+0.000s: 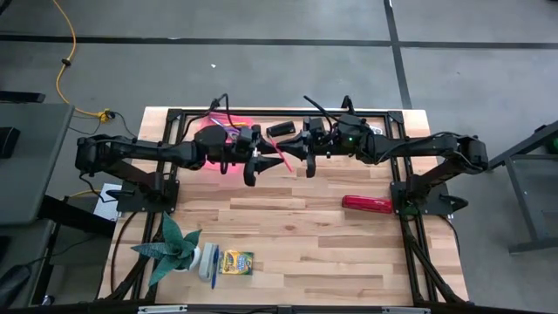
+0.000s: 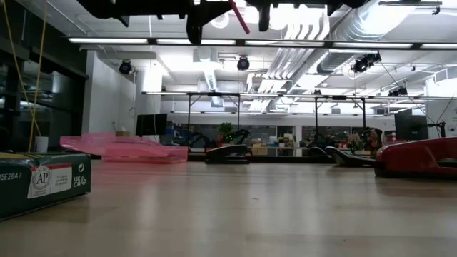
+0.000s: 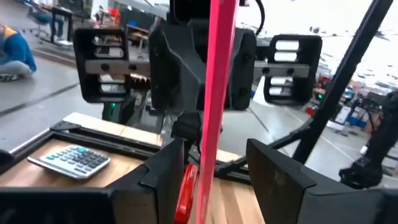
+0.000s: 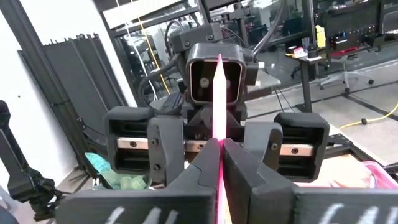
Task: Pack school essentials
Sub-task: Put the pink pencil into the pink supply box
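High view, pink pencil (image 1: 281, 150): it hangs in the air above the table's (image 1: 296, 222) far half, spanning the gap between the two wrists, just right of the pink pouch (image 1: 228, 131)
High view, right gripper (image 1: 307, 161): pinched tight on the pencil's far end, facing the left arm
High view, left gripper (image 1: 255, 166): facing it from the pouch side, the pencil's near end passing between its fingers
High view, rest: crayon box (image 1: 236, 262) and red stapler (image 1: 367, 204) lie well nearer the front than the pouch
Low view: both grippers sit high above the wood, pencil slanting down between them; pouch (image 2: 121, 148) flat at the back left
Left wrist view: fingers (image 3: 166, 168) stand apart on either side of the pencil (image 3: 214, 106), not pressing it; calculator (image 3: 69, 160) lies on the table below
Right wrist view: fingers (image 4: 239, 165) shut on the pencil (image 4: 217, 99)
Judged advice: a handover; left should close squarely on the shaft before right lets go, then carry it to the pouch
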